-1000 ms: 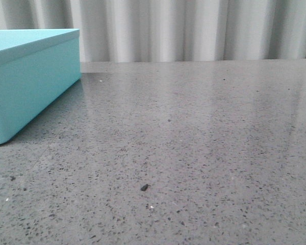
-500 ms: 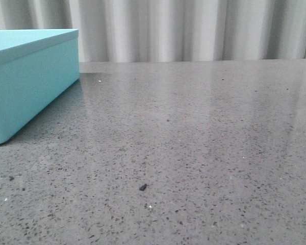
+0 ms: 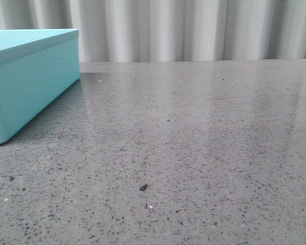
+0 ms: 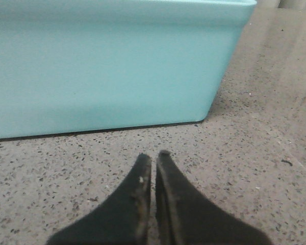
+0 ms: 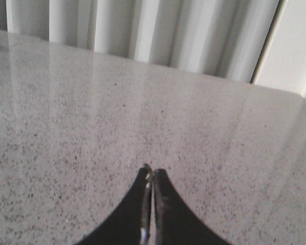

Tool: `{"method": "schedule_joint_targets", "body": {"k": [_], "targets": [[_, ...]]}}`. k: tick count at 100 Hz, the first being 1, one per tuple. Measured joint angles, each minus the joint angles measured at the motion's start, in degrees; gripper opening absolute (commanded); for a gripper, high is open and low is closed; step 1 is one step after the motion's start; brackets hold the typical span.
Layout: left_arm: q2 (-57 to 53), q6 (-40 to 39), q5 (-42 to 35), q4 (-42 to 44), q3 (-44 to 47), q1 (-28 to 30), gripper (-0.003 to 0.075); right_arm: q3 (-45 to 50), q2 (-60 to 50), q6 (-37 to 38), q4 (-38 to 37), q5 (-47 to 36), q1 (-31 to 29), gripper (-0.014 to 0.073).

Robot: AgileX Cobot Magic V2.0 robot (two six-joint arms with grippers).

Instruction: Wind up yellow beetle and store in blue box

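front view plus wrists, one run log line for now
left hand shut, empty, facing blue box | right hand shut, empty, over table | yellow beetle not in view

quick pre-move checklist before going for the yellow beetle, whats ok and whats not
1. Yellow beetle located: not ok, it shows in none of the three views.
2. Blue box on the table: ok, at the left side in the front view.
3. Box open for storing: cannot tell, its top is seen only at a shallow angle.
4. Left gripper ready to grasp: not ok, jaws together, holding nothing, low before the box's side.
5. Right gripper ready to grasp: not ok, jaws together, holding nothing.
6. Small dark speck on the table: cannot tell what it is.
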Motion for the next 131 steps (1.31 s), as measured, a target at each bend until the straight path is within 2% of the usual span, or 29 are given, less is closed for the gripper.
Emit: {"method": "schedule_joint_targets", "body": {"k": [42, 73, 131], "targets": [[0.0, 0.0, 0.0, 0.0, 0.0, 0.0, -0.0021, 0.0, 0.0, 0.0, 0.0, 3.8, -0.22, -0.0041], [0.0, 0.0, 0.0, -0.09, 0.0, 0.03, -0.0021, -0.11, 0.0, 0.04, -0.11, 11.11, -0.22, -0.0041], [0.0, 0.0, 0.0, -0.09, 0.0, 0.03, -0.0021, -0.11, 0.0, 0.04, -0.11, 11.33, -0.22, -0.0041]]}}
